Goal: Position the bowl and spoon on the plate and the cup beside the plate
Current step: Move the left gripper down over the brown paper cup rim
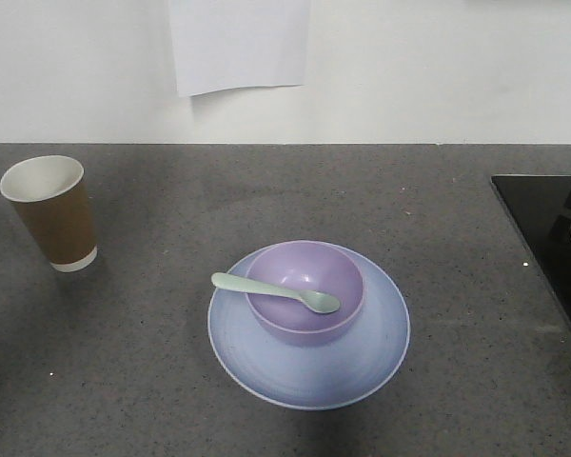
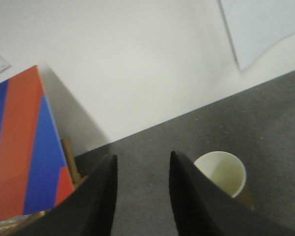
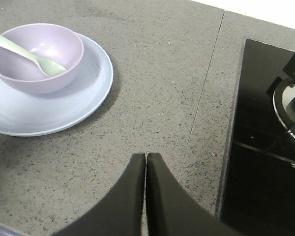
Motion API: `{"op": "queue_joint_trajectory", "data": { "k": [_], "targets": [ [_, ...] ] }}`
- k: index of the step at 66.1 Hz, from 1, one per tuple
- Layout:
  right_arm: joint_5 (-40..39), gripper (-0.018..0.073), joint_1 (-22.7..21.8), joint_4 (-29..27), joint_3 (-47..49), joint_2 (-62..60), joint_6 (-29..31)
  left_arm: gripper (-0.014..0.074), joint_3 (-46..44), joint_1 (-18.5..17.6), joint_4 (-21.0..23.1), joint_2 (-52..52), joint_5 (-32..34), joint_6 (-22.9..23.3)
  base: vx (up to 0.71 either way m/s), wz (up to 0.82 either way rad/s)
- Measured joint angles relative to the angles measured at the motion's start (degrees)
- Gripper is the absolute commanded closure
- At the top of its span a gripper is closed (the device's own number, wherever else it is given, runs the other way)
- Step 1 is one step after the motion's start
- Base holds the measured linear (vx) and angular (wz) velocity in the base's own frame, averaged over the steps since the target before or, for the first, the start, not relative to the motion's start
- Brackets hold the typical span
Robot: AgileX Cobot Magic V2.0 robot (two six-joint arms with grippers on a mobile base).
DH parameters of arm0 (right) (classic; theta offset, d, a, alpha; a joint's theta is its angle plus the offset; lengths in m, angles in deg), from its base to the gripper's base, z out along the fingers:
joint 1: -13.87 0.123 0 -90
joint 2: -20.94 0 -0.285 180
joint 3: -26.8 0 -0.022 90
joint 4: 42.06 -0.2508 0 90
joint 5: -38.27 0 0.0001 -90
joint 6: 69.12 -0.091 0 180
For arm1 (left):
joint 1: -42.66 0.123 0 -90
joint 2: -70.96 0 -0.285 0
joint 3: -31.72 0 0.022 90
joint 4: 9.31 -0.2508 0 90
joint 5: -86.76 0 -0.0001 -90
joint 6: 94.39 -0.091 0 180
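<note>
Pincers idle: my left gripper (image 2: pixel 140 196) partly open and empty, my right gripper (image 3: pixel 146 191) pressed closed, holding nothing.
Spoon (image 1: pixel 274 290) lies in bowl (image 1: pixel 305 290) on plate (image 1: pixel 309 367), centre frame; cup (image 1: pixel 50 211) stands empty, far left.

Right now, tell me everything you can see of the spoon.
The spoon is short, pale mint green and looks like smooth plastic, with a rounded oval head and a flat handle. Its head lies inside the bowl, and the handle leans on the bowl's rim and sticks out over the plate. It touches only the bowl; neither gripper is near it.
</note>
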Motion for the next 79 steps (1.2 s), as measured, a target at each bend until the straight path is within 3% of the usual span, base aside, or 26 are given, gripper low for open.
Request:
{"op": "queue_joint_trajectory", "data": {
  "k": [20,48,62,79],
  "targets": [
    [0.0,0.0564,0.0,-1.6,0.0,0.0,0.0,0.0358,0.0,0.0,-11.4,-0.1,0.0,4.3,0.0,0.0],
    [0.0,0.0564,0.0,-2.1,0.0,0.0,0.0,0.0347,0.0,0.0,-12.0,-0.1,0.0,13.6,0.0,0.0],
    [0.0,0.0564,0.0,-2.1,0.0,0.0,0.0,0.0347,0.6,5.2,-5.8,1.7,0.0,16.0,0.0,0.0],
    [0.1,0.0564,0.0,-2.1,0.0,0.0,0.0,0.0347,7.1,16.8,10.5,7.6,0.6,13.2,0.0,0.0]
  ]
}}
